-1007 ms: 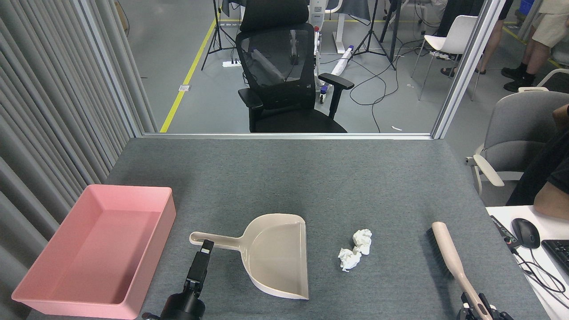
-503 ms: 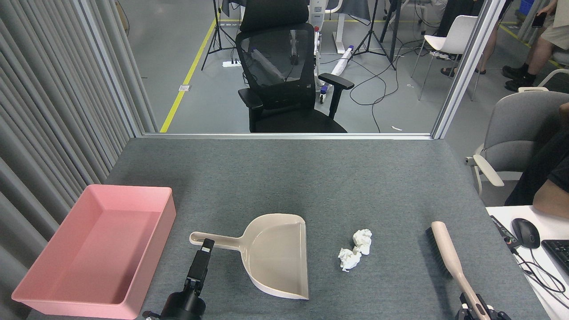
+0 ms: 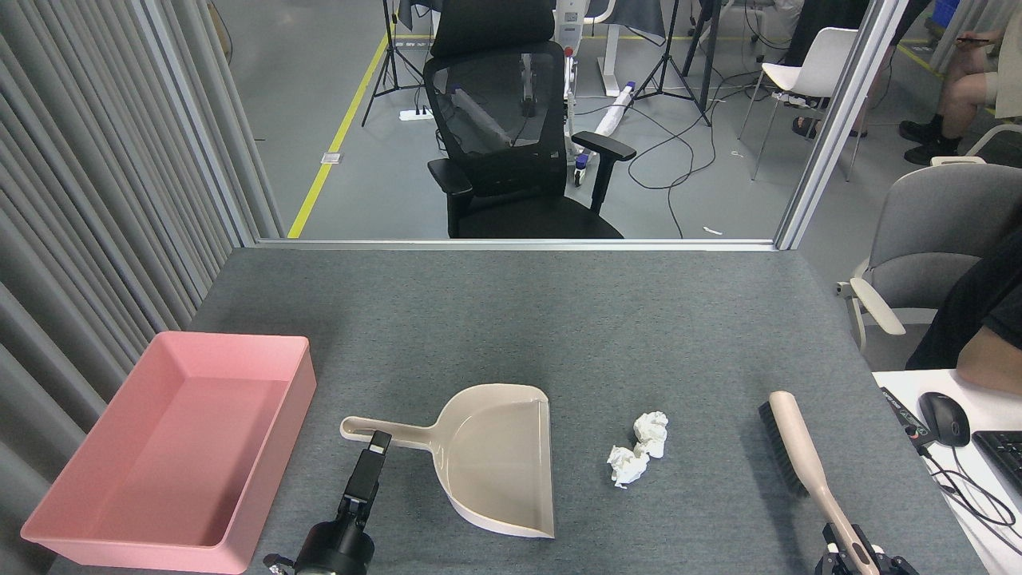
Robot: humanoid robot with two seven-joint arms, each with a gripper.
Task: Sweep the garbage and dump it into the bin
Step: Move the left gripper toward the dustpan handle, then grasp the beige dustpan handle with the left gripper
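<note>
Two crumpled white wads of garbage lie touching on the grey table, right of a beige dustpan whose mouth faces them. The pink bin stands at the front left and holds nothing. My left gripper is dark and seen end-on, with its tip at the dustpan's handle; its jaw state is unclear. At the bottom right, my right gripper is shut on the handle of a beige brush with black bristles, which points away from me, right of the wads.
A grey pleated curtain runs along the table's left side. A metal frame edges the far side, with a black office chair beyond it. To the right are a grey chair, a person's arm, and a white desk with a mouse.
The brush in my right gripper has shifted slightly up and left. My left gripper's tip has edged a little right along the dustpan handle. The wads, dustpan and bin have not moved.
</note>
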